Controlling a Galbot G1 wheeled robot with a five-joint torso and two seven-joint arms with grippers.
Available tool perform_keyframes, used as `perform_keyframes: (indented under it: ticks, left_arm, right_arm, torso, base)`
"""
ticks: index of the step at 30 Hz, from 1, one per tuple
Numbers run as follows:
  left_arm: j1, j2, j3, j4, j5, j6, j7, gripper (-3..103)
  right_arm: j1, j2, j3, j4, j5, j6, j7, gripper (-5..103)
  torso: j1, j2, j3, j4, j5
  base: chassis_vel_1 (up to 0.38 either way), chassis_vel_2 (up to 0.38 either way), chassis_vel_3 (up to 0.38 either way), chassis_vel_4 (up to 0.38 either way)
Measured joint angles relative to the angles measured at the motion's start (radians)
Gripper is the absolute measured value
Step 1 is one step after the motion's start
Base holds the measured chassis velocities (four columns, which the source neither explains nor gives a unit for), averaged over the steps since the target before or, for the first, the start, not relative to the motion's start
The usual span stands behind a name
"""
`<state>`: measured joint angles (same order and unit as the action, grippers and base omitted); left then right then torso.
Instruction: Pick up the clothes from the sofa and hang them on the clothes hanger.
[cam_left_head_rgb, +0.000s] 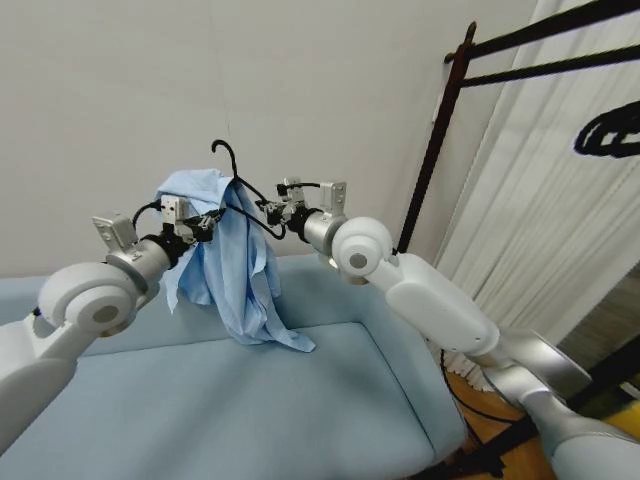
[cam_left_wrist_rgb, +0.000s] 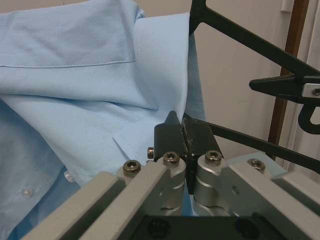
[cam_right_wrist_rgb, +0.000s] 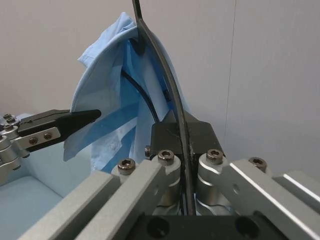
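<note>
The shirt (cam_left_head_rgb: 225, 270) hung in the air above the sofa (cam_left_head_rgb: 250, 400), draped over a black hanger (cam_left_head_rgb: 228, 152) that the right hand carried while the left hand held the shirt. The right hand (cam_right_wrist_rgb: 182, 131) was pressed together on the hanger's thin arm. The left hand (cam_left_wrist_rgb: 185, 131) was shut just as tight on the shirt, right at the edge of the cloth.

The shirt looked only half seated. It bunched over the shoulder on the left hand's side, while the side toward the right hand showed bare wire. The loose tail hung down near the sofa's back. A tilt of the hanger or a quick swing would likely have let the cloth slide off that one shoulder.

The wire was thin and smooth, so it could have turned inside the right hand's pinch and left the hook pointing the wrong way for the rack (cam_left_head_rgb: 440, 140), which stood well apart on the robot's right. With the right hand on the hanger and the left hand on the shirt, any mismatch in their travel might have pulled the cloth free.
</note>
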<state>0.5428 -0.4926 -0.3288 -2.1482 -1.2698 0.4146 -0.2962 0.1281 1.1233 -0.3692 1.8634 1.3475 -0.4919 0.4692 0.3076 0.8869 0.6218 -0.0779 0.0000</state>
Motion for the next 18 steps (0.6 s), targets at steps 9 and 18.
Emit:
perform_keyframes:
  ticks: [9, 18]
  left_arm:
    - [-0.014, -0.026, 0.004, 0.027, 0.006, -0.019, -0.031, 0]
    - [-0.016, -0.034, 0.003, 0.036, 0.018, -0.022, -0.041, 11]
  right_arm:
    - [0.011, -0.004, -0.013, 0.011, 0.001, 0.007, -0.008, 2]
    - [0.026, -0.002, -0.024, -0.01, -0.021, 0.008, -0.021, 2]
  torso:
    - [0.0, 0.0, 0.0, 0.0, 0.0]
    - [0.0, 0.0, 0.0, 0.0001, 0.0]
  base:
    - [0.0, 0.0, 0.0, 0.0]
    - [0.0, 0.0, 0.0, 0.0]
